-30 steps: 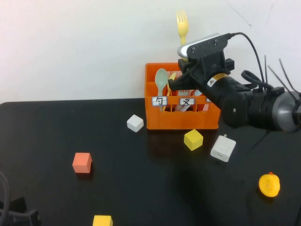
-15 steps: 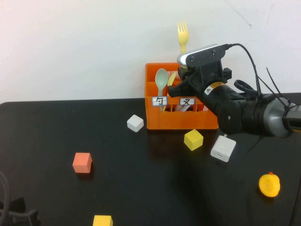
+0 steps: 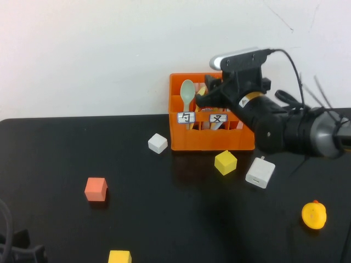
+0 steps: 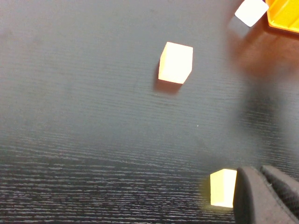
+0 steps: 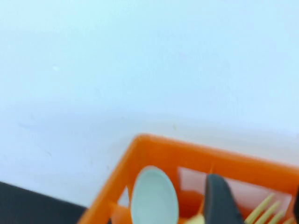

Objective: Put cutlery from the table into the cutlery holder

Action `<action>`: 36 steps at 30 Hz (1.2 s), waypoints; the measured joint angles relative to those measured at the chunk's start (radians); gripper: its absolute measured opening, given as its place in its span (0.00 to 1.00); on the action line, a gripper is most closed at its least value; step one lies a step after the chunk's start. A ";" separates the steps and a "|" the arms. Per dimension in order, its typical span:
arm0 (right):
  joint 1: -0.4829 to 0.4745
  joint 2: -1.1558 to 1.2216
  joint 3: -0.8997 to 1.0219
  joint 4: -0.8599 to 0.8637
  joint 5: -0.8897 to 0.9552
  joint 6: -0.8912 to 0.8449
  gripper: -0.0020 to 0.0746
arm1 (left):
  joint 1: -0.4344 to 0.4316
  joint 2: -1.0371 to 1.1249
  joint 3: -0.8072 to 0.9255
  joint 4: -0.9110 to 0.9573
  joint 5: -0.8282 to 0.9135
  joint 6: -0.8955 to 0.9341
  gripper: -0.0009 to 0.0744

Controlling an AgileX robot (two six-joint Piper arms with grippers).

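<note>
Fork (image 5: 268, 207) (yellow, tines up) now sits low inside the orange holder (image 3: 189, 139), no longer raised; right gripper (image 3: 211, 94) above it, grip unclear to me. Left gripper (image 4: 266, 196) parked.

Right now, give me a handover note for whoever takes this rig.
Left gripper: parked high over the table at the near left, holding nothing visible.
Right gripper: over the holder, at its top rim.
Fork: tines up inside the holder, beside the right gripper; whether it is released is unclear.
Knife: not visible on the table, and I cannot make it out in the holder.
Done: fork is in the holder.
Left: confirm the release, lift the right arm clear, then locate the knife.
</note>
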 joint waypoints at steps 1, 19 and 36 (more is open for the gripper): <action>0.001 -0.014 0.000 0.000 0.006 -0.009 0.43 | 0.000 0.000 0.000 0.000 0.000 0.002 0.01; 0.029 -0.599 0.059 -0.029 0.801 -0.445 0.03 | 0.000 -0.051 0.000 0.012 -0.006 0.013 0.01; 0.029 -1.231 0.708 -0.031 0.796 -0.485 0.03 | 0.000 -0.132 0.025 0.050 -0.073 0.013 0.01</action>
